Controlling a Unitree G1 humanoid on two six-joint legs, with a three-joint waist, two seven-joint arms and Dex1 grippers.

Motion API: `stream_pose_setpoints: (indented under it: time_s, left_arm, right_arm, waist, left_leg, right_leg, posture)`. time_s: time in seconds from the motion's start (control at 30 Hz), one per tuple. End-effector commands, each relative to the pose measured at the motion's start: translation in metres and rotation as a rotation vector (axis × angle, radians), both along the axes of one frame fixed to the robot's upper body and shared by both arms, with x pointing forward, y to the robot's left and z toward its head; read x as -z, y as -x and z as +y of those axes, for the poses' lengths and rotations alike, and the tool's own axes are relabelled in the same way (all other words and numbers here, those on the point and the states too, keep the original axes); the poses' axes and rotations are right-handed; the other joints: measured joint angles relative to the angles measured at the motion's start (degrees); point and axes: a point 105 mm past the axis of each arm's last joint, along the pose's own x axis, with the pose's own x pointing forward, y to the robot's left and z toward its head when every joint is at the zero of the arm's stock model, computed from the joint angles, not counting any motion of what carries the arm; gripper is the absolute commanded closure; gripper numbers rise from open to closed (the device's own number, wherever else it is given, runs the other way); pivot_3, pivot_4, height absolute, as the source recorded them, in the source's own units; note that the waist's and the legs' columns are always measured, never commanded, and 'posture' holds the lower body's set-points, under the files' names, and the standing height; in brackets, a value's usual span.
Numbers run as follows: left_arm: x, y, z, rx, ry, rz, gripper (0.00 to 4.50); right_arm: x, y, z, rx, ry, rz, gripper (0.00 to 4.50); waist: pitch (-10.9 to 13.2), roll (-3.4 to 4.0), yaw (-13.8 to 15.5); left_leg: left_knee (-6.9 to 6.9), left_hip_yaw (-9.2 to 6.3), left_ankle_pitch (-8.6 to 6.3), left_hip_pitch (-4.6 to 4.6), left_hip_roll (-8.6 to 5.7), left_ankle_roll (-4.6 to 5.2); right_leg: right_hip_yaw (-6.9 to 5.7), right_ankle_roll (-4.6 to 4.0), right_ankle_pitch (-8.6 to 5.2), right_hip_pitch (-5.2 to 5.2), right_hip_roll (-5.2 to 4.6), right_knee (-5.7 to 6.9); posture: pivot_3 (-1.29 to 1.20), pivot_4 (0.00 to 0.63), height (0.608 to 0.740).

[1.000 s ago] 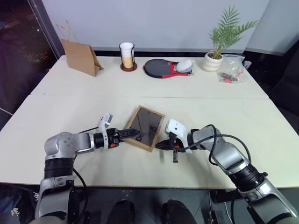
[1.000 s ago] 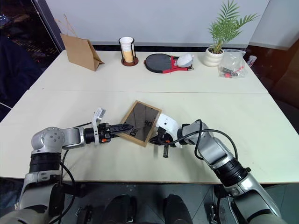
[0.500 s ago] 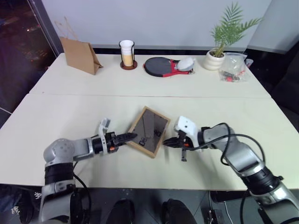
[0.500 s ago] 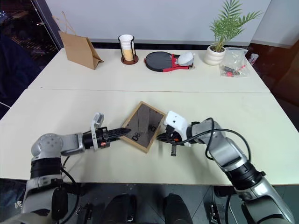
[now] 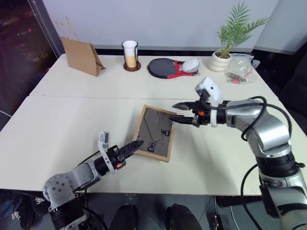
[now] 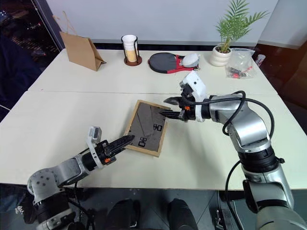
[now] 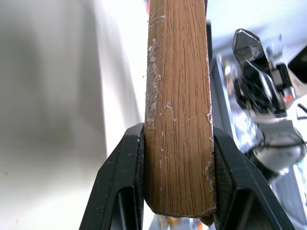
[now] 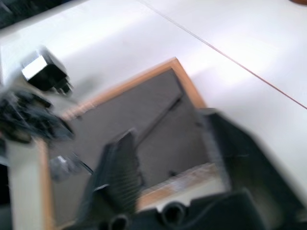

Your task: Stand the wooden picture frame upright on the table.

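One wooden picture frame (image 5: 155, 132), one paper bag (image 5: 81, 57), one potted plant (image 5: 224, 45), two claws

You are looking at a cream-white bench (image 5: 72, 115) with a thin darker seam. The wooden picture frame (image 5: 155, 132) is showing a light-wood border around a dark grey back panel. The left gripper (image 5: 135, 144) and right gripper (image 5: 178, 110) are showing black fingers, with orange-red marks on their bodies and white housings behind. At the far edge you are seeing a brown paper bag (image 5: 82, 57), a black and red paddle (image 5: 165, 68), and a green plant (image 5: 233, 29) in a white pot (image 5: 218, 63).
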Motion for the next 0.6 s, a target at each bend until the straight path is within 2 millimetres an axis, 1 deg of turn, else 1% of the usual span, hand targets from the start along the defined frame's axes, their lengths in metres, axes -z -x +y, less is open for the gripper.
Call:
stream_pose_setpoints:
  time_s: [0.03,0.17,0.3,0.47,0.6]
  left_arm:
    - [-0.020,0.004,-0.005,-0.015,0.042,-0.087,3.42]
    - [-0.023,0.008,-0.009,-0.016,0.050,-0.094,3.42]
    - [-0.023,0.011,-0.010,-0.009,0.043,-0.087,3.42]
    - [-0.022,0.012,-0.008,-0.004,0.037,-0.081,3.42]
    - [-0.024,0.012,-0.008,-0.006,0.040,-0.080,3.42]
  right_arm:
    - [-0.003,0.004,0.013,-0.044,-0.017,0.011,0.08]
    - [0.006,0.006,0.026,-0.086,-0.047,0.079,0.02]
    - [0.014,-0.002,0.037,-0.090,-0.060,0.120,0.02]
    - [0.018,-0.009,0.044,-0.096,-0.072,0.139,0.02]
    - [0.019,-0.010,0.049,-0.110,-0.077,0.146,0.02]
  waist:
    - [0.0,0.00,0.0]
    - [0.0,0.00,-0.1]
    - [0.0,0.00,-0.3]
    - [0.0,0.00,-0.2]
    - [0.0,0.00,-0.2]
  left_leg:
    - [-0.08,0.00,0.00,0.00,-0.02,0.00]
    - [-0.33,0.03,0.00,0.00,-0.04,0.00]
    - [-0.38,0.04,0.00,-0.01,-0.04,0.00]
    - [-0.37,0.05,0.00,-0.01,-0.05,0.01]
    - [-0.37,0.05,0.01,-0.01,-0.05,0.01]
  right_leg:
    - [0.00,0.00,0.00,0.00,-0.03,-0.07]
    - [-0.01,0.03,0.02,-0.02,-0.03,-0.30]
    - [-0.02,0.05,0.03,-0.02,-0.03,-0.38]
    - [-0.02,-0.10,-0.05,-0.02,-0.03,-0.38]
    - [-0.03,-0.09,-0.05,-0.02,-0.03,-0.39]
  posture:
    - [0.00,0.150,0.740]
    - [0.00,0.150,0.740]
    - [0.00,0.150,0.740]
    - [0.00,0.150,0.740]
    - [0.00,0.150,0.740]
